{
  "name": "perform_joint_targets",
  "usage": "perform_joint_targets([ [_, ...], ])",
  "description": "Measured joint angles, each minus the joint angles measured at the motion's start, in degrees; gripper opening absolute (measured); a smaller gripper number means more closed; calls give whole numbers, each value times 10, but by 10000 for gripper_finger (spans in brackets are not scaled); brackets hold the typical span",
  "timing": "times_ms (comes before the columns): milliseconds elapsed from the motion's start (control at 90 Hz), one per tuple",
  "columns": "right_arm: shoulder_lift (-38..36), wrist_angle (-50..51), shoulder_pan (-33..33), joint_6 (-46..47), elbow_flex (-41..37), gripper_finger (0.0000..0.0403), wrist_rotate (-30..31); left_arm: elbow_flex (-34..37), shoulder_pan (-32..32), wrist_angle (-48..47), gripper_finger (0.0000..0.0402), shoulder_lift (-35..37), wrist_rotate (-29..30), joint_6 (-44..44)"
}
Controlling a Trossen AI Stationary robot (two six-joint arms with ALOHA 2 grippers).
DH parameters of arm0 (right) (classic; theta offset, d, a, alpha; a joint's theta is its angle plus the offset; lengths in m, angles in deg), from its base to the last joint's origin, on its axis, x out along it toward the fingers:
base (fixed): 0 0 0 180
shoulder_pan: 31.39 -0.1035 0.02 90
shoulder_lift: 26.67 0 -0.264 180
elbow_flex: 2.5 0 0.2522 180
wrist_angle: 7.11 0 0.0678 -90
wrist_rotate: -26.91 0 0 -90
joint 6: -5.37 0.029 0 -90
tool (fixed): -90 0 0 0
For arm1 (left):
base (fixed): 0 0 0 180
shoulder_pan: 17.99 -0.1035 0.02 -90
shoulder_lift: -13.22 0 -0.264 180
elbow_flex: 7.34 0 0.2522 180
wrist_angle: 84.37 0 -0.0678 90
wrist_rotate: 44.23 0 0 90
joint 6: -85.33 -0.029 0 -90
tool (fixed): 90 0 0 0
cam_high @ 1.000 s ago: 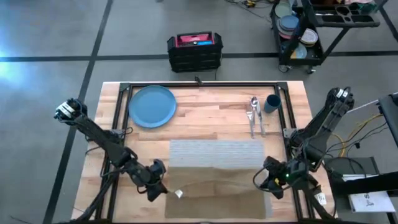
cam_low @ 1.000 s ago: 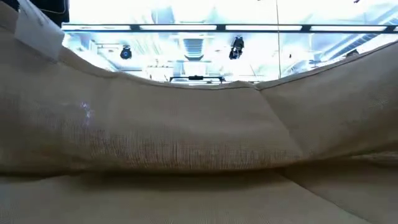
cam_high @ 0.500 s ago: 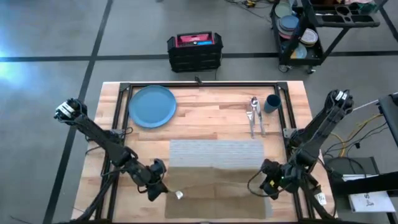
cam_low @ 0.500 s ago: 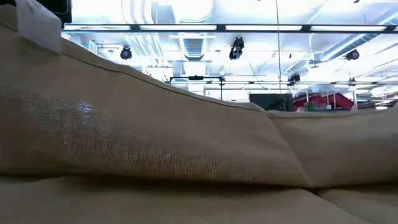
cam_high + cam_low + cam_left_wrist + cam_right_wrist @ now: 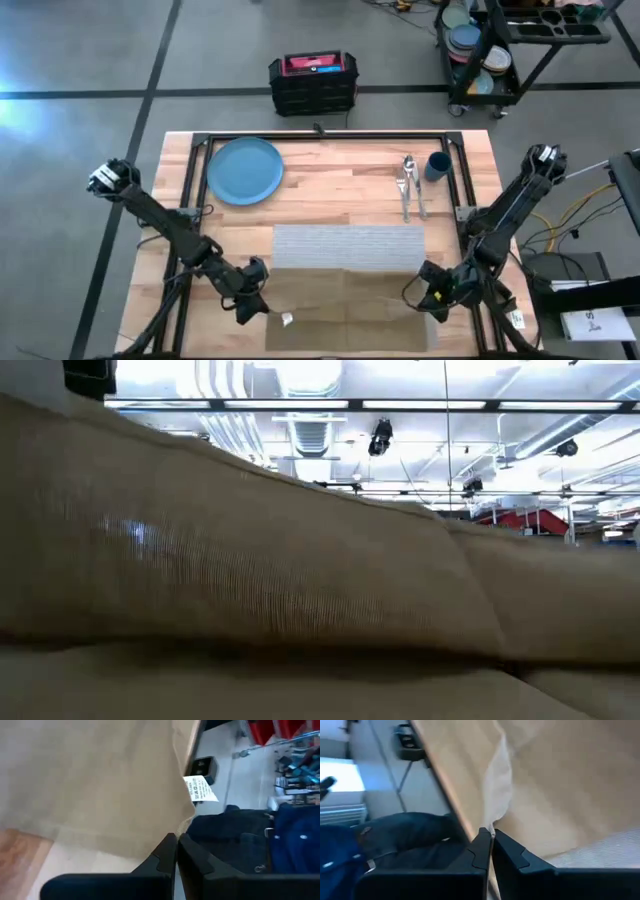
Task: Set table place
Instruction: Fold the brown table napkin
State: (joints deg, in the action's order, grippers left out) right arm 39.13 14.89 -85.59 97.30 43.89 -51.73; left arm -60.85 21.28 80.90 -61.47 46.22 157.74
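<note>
Both grippers pinch the tan napkin (image 5: 345, 300) at the table's near edge — left gripper (image 5: 262, 312) on one corner, right gripper (image 5: 424, 303) on the other (cloth lifted at the held edge, overlapping the grey placemat (image 5: 348, 246)).

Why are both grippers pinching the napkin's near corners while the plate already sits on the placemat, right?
Not quite. The plate is not on the placemat; the high view shows it on bare wood at the table's far left, apart from the mat. The rest holds: the left gripper and right gripper each pinch a near corner of the napkin, jaws shut on the cloth.
</note>
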Motion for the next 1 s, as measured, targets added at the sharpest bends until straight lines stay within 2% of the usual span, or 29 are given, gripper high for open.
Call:
perform_joint_targets([
  [211, 0, -11, -1, -3, 3, 0, -28, 0, 0, -2, 0, 0, 0, -6],
  [478, 0, -35, -1, -19, 3, 0, -30, 0, 0, -1, 0, 0, -1, -8],
  [744, 0, -31, -1, -11, -25, 0, -58, 0, 0, 2, 0, 1, -12, -9],
  [1000, 0, -121, -1, -5, -50, 0, -58, 0, 0, 10, 0, 1, -12, -8],
])
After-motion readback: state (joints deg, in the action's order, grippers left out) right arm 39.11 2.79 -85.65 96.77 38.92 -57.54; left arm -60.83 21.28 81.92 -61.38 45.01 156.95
